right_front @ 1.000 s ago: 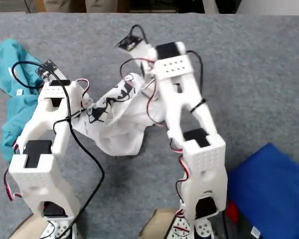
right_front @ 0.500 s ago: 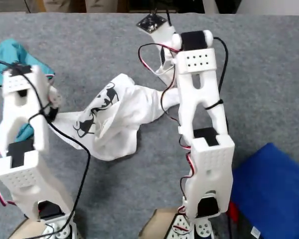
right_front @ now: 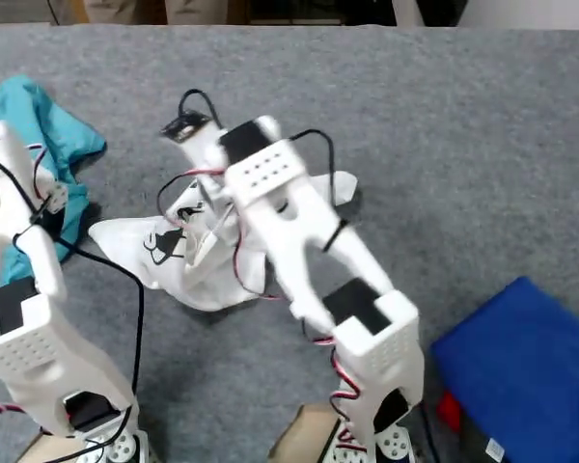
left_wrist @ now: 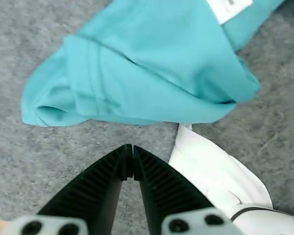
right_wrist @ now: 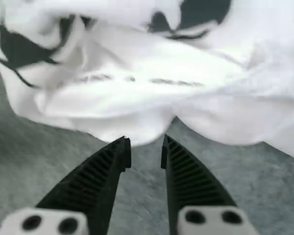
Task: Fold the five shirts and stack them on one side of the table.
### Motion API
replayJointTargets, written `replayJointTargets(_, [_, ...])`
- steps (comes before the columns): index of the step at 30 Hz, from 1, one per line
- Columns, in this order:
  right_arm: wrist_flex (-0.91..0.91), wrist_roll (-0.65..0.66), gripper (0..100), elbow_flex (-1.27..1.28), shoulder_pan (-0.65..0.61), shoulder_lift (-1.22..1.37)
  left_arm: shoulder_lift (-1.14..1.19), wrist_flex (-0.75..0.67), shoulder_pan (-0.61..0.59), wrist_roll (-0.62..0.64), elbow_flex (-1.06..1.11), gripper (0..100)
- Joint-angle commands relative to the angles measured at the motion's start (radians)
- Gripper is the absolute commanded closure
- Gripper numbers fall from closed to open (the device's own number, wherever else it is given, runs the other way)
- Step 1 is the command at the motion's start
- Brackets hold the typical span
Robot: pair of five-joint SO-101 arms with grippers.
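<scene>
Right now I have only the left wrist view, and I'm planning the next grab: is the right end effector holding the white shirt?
Observer: No. The right end effector is open and empty, just short of the white shirt's edge.
Operator: Where does that arm lie?
Observer: In the high view the right arm stretches across the white shirt's right part.
Operator: Any shirts besides the two I see?
Observer: A blue shirt lies at the near right corner of the table.

The left gripper (left_wrist: 132, 164) is hanging with its jaws pressed together; the right gripper (right_wrist: 145, 148) is hovering, jaws slightly parted.
</scene>
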Motion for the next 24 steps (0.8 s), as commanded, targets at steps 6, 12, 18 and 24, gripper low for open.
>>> replayJointTargets(6, [0.061, -0.387, 67.0, -0.291, -0.025, 0.226, -0.004, 0.006, -0.028, -0.006, -0.044, 98])
replayJointTargets(12, [0.072, -0.456, 66.0, -0.587, -0.018, 0.492, -0.001, 0.006, -0.021, 0.0, -0.044, 98])
replayJointTargets(18, [0.127, -0.44, 85.2, -0.805, 0.062, 0.682, 0.004, 0.006, -0.028, -0.005, -0.043, 98])
replayJointTargets(24, [0.129, -0.313, 94.7, -0.754, 0.15, 0.615, 0.004, -0.015, 0.006, -0.006, -0.006, 98])
